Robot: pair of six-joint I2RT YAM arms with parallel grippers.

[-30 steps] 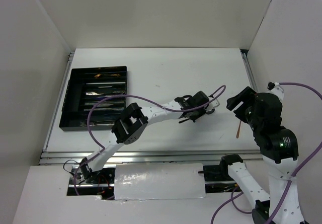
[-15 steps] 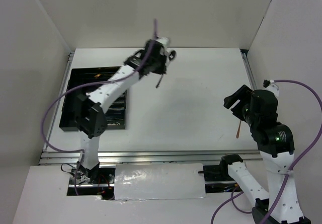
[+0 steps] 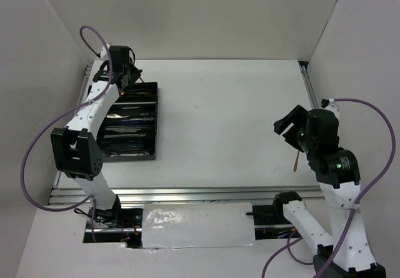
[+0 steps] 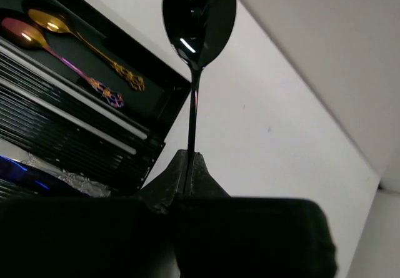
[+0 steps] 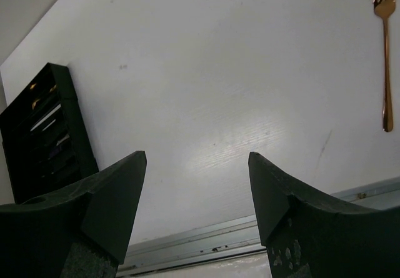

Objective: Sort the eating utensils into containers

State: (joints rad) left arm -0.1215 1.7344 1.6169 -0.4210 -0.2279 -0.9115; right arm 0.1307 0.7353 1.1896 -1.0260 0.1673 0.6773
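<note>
Grips with the left gripper (image 4: 189,165), jaws pinched together, the thin stem of a black spoon (image 4: 199,15), with the glossy bowl standing out ahead of the fingers and clear of everything. Hangs above the far end of the black tray (image 4: 164,117), near its corner, as seen from overhead. Shows below, in the tray's end compartment, a gold spoon (image 4: 62,25) and a pink-purple spoon (image 4: 25,34) lying side by side, bowls the same way. Shows in the slots next to them two long pale rods, probably the silver chopsticks (image 4: 69,112), and farther along a dark blue knife (image 4: 25,172) beside something crinkled and silvery, too blurred to name. Spreads beyond the tray into white table (image 4: 262,122). Keeps, on the other side, the right gripper (image 5: 197,159) with fingers wide apart and nothing between them, raised over bare table well away from the tray. Leaves a copper-gold fork (image 5: 384,53) flat on the table near the right edge, tines toward the far wall, untouched and apart from that gripper.
</note>
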